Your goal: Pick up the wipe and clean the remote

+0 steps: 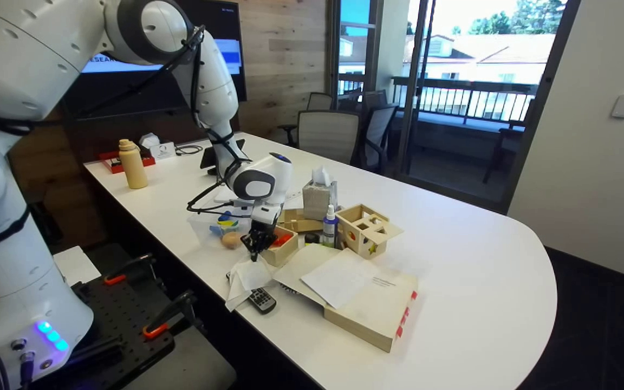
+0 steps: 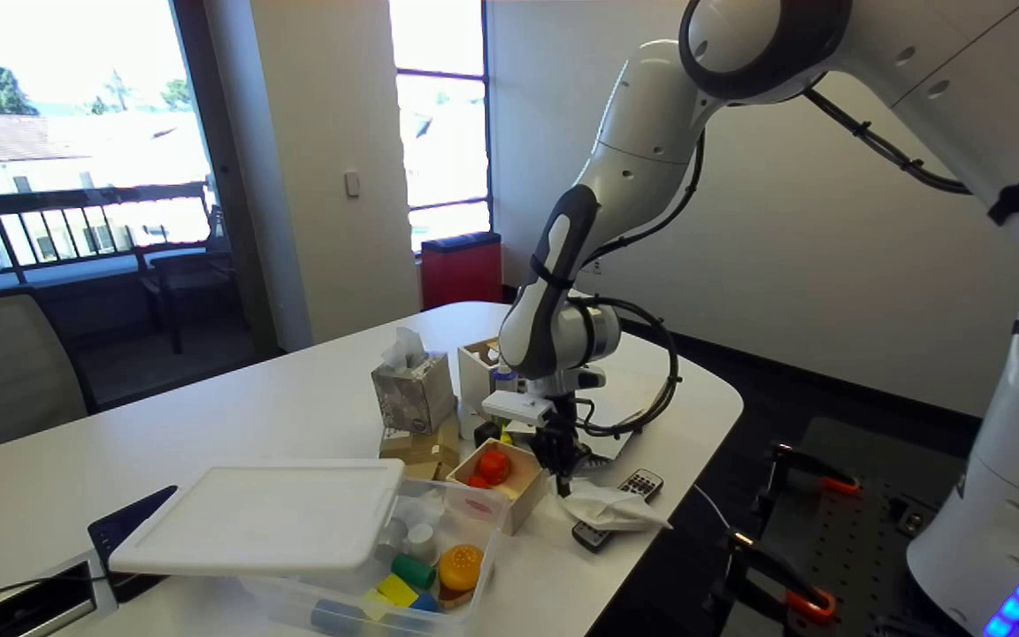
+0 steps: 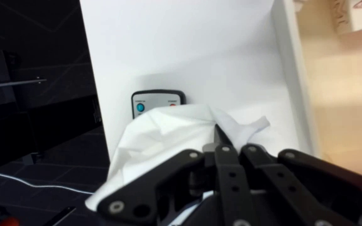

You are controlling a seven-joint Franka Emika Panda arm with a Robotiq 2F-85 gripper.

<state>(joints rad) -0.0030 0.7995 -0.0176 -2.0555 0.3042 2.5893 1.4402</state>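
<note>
Clamping the wipe (image 2: 613, 510) near one edge, the tool (image 2: 563, 486) hangs just beside the remote (image 2: 593, 536), which lies on the tabletop (image 2: 244, 411) with its middle under the wipe's draped part.

Wrist view: tabletop (image 3: 184, 37) free at upper centre, past remote (image 3: 157, 100); wooden box (image 3: 294, 81) bars right side. In an exterior view, thick book (image 1: 381, 307) obstructs lower centre.
</note>
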